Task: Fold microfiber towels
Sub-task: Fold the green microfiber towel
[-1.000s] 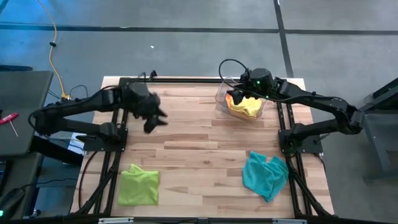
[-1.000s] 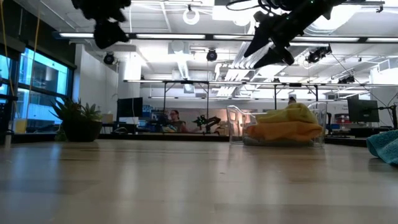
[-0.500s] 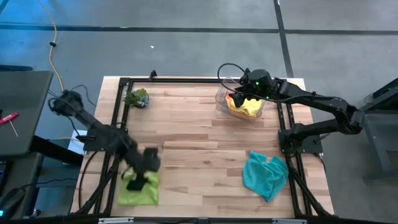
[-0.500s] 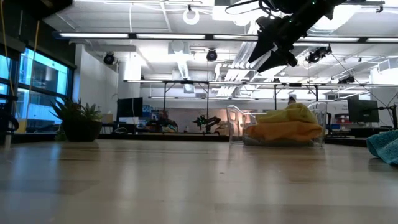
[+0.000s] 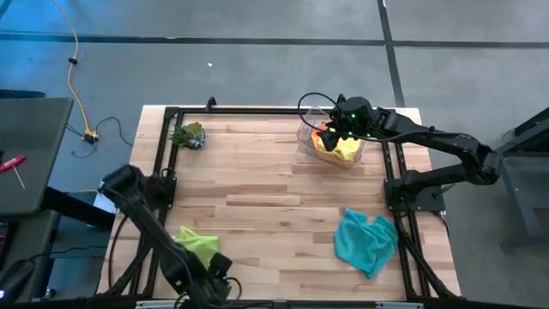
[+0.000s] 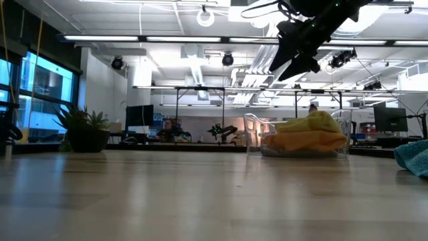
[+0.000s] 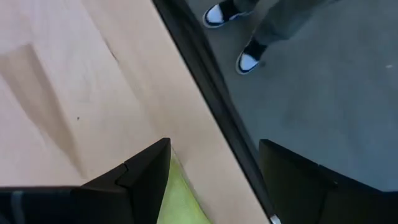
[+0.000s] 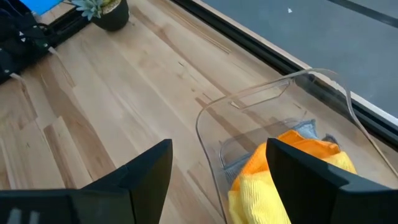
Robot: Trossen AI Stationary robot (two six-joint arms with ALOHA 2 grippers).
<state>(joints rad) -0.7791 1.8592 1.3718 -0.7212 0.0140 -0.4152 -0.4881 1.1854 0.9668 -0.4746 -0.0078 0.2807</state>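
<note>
An overhead camera looks straight down on the whole wooden table [image 5: 283, 184]. A low camera at tabletop height faces level across it into the room. Each wrist camera looks close past its own fingers. The clear plastic bin [image 5: 331, 146] appears in overhead, low and right wrist views.

five towels [image 5: 368, 242], one clear bin [image 5: 310, 137], one plant [image 5: 190, 136]

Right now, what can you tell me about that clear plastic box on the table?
The clear bin is a see-through plastic tub with rounded corners and an open top, standing upright near the table's far right corner. Yellow towel, orange towel and a bit of grey cloth are heaped inside. The right end effector hangs open above it.
</note>
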